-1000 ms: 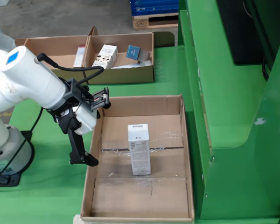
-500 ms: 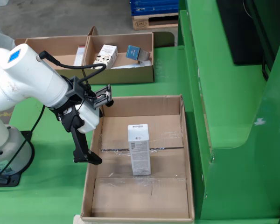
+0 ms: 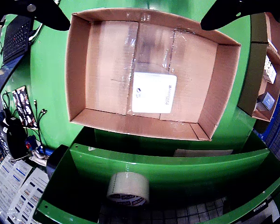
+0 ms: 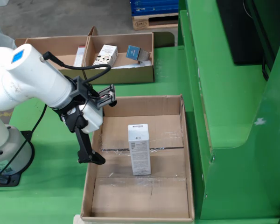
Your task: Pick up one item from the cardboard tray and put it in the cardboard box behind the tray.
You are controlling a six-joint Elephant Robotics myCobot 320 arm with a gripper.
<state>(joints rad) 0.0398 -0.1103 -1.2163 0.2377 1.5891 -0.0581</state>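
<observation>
A white carton (image 4: 139,149) stands upright in the middle of the shallow cardboard tray (image 4: 187,154). In the wrist view its top face (image 3: 154,92) lies inside the tray (image 3: 130,123). My gripper (image 4: 102,128) hangs over the tray's left wall in the fixed view, left of the carton and apart from it. It is open wide and empty; in the wrist view the gripper (image 3: 135,23) shows only as black fingers (image 3: 42,13) in the top corners. Behind the tray sits the divided cardboard box (image 4: 119,74), holding a white packet (image 4: 105,56) and a blue-grey item (image 4: 135,52).
A tall green machine frame (image 4: 233,116) runs along the tray's right side. The arm's white base (image 4: 4,154) stands at the left. A tape roll (image 3: 127,188) lies on the green ledge beyond the tray. The divided box (image 3: 270,70) shows at the wrist view's right edge.
The arm has swung a little to the right, carrying the open gripper from beside the tray's left wall to over it. The carton has not moved.
</observation>
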